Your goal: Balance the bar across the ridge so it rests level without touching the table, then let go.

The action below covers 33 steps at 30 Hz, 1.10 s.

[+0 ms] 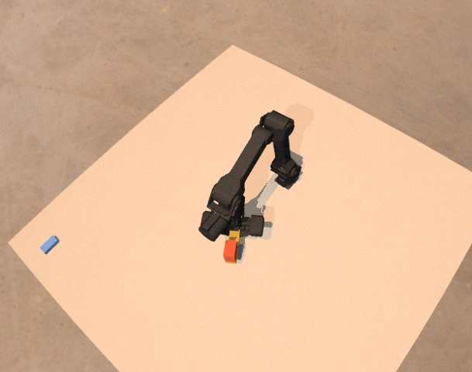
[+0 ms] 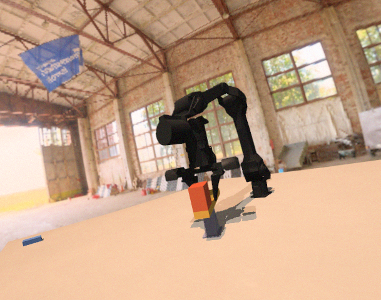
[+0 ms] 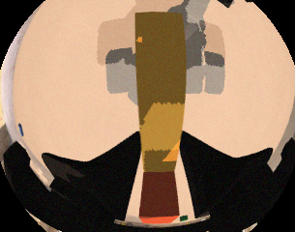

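the bar (image 2: 201, 200), yellow-ochre with an orange-red end cap, sits a little below the middle of the exterior frame, held up off the table (image 2: 281, 242) and lying right over the ridge (image 2: 212, 225), a dark slate-blue block standing on the table beneath it. in the exterior view the bar's underside looks to meet the ridge's top, though whether it truly rests there cannot be told. neither end of the bar touches the table.

in the top view the bar (image 1: 231, 248) appears just below centre, its orange end pointing toward the bottom of the frame, with a sliver of the blue ridge (image 1: 239, 251) showing along its right edge. in the wrist view the bar (image 3: 162, 110) runs straight up the middle of the frame, from the dark red end near the bottom to the ochre far end near the top, its grey shadow spread on the table behind it.

the gripper (image 2: 203, 180) comes down from above and pinches the bar across its width, behind the orange end; its fingers (image 2: 215, 182) are clamped on the bar's sides. in the top view the gripper (image 1: 236, 231) sits just above the bar, under the black wrist.

the black arm (image 1: 248, 160) arches from its base, upper right of centre, down to the bar. far off, near the left edge of the table, lies a small light-blue block (image 1: 49, 244), well apart from everything else.
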### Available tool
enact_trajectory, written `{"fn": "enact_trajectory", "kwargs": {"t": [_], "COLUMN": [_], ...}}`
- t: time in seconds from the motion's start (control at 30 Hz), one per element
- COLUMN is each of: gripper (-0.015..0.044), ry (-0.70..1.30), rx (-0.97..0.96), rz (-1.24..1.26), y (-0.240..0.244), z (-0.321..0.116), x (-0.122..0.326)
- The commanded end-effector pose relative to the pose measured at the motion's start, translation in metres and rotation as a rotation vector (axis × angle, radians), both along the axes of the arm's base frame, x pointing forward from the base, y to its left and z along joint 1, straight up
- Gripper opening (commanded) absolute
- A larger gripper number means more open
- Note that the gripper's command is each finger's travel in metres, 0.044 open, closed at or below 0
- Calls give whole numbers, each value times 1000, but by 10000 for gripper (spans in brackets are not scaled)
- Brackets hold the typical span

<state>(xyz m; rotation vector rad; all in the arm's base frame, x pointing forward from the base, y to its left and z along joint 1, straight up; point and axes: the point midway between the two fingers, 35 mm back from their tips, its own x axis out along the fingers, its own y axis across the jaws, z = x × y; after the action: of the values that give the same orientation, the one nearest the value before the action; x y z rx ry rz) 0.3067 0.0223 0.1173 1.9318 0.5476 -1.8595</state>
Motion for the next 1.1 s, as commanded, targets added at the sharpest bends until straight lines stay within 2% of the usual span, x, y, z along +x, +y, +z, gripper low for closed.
{"fn": "enact_trajectory", "kwargs": {"t": [0.0, 1.07], "gripper": [0, 0], "ry": [5, 5], "rx": [-1, -1], "rz": [-4, -4], "y": [0, 0], "z": [-3, -6], "x": [-1, -2]}}
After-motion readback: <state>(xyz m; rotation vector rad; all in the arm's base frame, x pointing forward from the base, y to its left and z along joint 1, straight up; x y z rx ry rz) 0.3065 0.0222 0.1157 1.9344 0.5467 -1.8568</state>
